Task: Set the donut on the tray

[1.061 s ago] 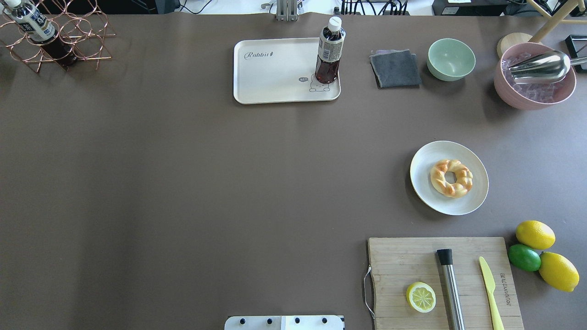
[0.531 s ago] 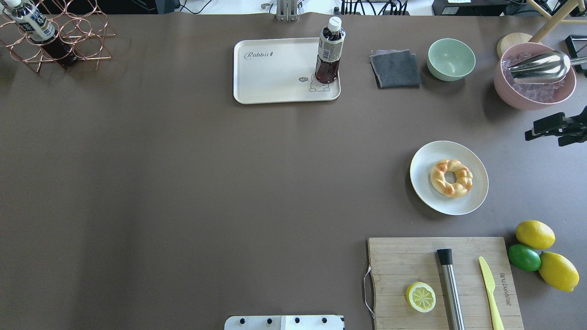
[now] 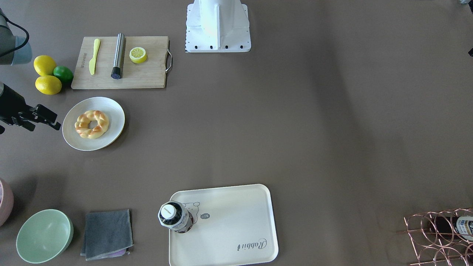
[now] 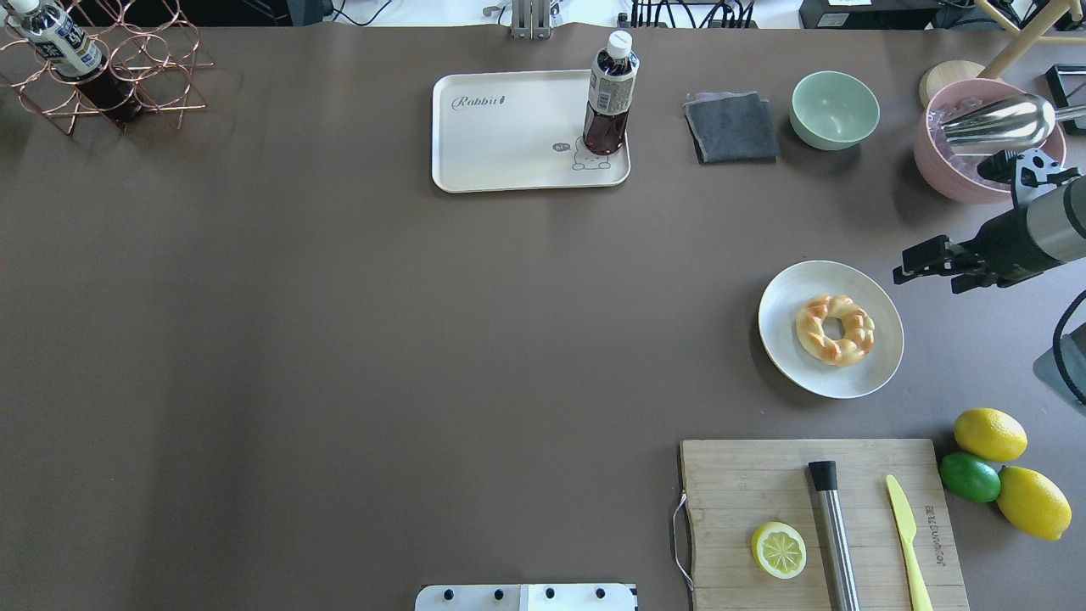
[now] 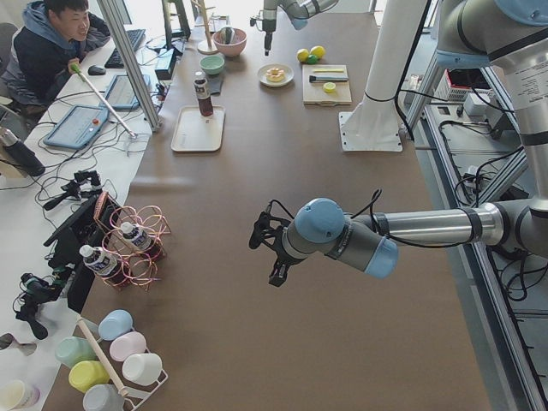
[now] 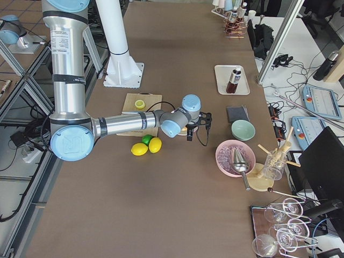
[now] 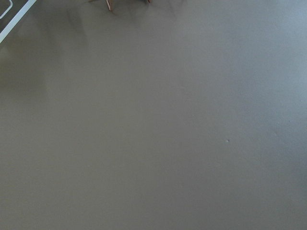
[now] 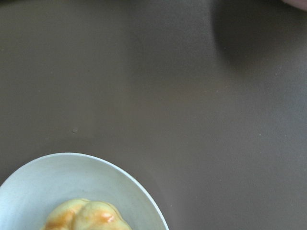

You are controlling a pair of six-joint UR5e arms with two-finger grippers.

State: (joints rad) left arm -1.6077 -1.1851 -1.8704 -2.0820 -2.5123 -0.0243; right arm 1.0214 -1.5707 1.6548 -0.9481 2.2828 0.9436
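The donut [image 4: 836, 329], a braided golden ring, lies on a round white plate [image 4: 785, 348] at the table's right. It also shows in the front view [image 3: 91, 124] and at the bottom of the right wrist view [image 8: 86, 215]. The cream tray [image 4: 509, 144] with "Rabbit" script sits at the far middle, with a dark drink bottle [image 4: 608, 98] standing on its right end. My right gripper [image 4: 912, 263] hovers just right of the plate, apart from it, with its fingers apart and empty. My left gripper [image 5: 261, 248] shows only in the left side view, over bare table; it is open and empty.
A cutting board [image 4: 747, 492] with a lemon half [image 4: 779, 550], a steel tube and a yellow knife lies at the near right, with lemons and a lime [image 4: 970, 477] beside it. A pink bowl with a scoop [image 4: 984, 170], a green bowl [image 4: 835, 109] and a grey cloth [image 4: 731, 127] are at the far right. A wire rack [image 4: 110, 76] is at the far left.
My right arm has come in from the right edge and moved left and nearer, up to the plate. The donut, plate and tray have not moved.
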